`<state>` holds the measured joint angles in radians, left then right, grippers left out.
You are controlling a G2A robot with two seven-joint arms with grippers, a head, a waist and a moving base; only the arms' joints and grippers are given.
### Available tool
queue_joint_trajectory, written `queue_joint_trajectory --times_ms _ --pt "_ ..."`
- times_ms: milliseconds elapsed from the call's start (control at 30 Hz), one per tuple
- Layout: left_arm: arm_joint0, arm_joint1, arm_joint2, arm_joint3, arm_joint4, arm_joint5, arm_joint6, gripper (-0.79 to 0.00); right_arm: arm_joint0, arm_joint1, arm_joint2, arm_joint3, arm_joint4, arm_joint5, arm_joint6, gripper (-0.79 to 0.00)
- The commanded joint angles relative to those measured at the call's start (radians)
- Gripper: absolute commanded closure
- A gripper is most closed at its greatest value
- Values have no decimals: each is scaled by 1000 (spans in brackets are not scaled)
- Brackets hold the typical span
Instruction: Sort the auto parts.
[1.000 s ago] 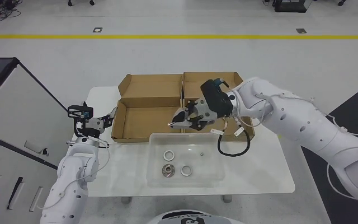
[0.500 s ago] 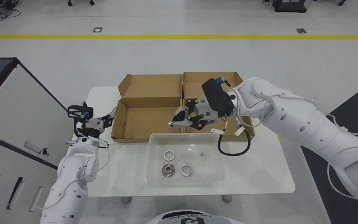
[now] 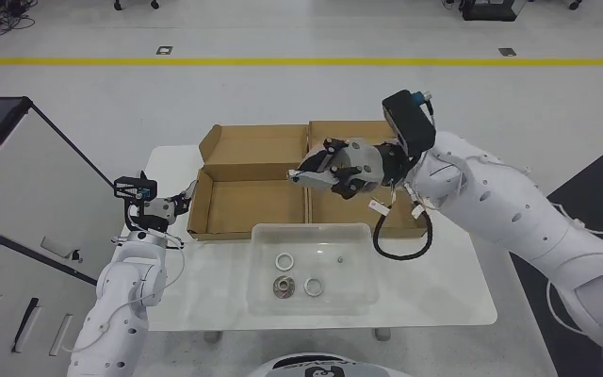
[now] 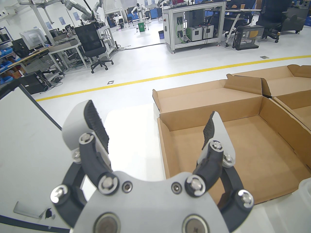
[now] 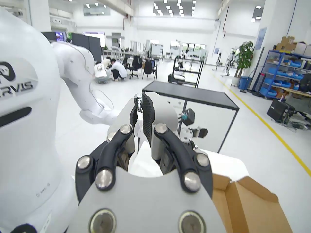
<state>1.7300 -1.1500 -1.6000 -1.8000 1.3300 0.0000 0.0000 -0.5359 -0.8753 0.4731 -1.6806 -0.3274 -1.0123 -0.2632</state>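
Note:
My right gripper hangs over the back right part of the left cardboard box, shut on a small threaded metal bolt that pokes out at its fingertips. The right cardboard box lies partly under that arm. In front of the boxes stands a clear plastic bin holding a white ring, a metal bearing, another ring and a tiny part. My left gripper stands open and empty beside the left box, at its left wall.
Both boxes have their lids folded back toward the far table edge. A black cable loops from the right arm over the table beside the bin. A grey panel stands just left of the table. Bare white tabletop lies right of the bin.
My right gripper has lifted and swung back from the box's front edge near the bin, its wrist tipping up, with the bolt still held. The left arm has kept still.

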Motion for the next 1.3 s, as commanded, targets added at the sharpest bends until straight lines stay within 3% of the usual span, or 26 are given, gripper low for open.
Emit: queue_joint_trajectory --times_ms 0,600,967,1267 --pt "0 0 0 0 0 0 0 -785 0 -8 5 -21 25 0 -37 0" --pt "0 0 0 0 0 0 0 -785 50 -89 -37 -122 26 0 -341 0" --pt "0 0 0 0 0 0 0 -785 31 -91 -21 -145 45 9 -342 0" --pt "0 0 0 0 0 0 0 -785 -36 -138 44 -225 103 0 -408 0"
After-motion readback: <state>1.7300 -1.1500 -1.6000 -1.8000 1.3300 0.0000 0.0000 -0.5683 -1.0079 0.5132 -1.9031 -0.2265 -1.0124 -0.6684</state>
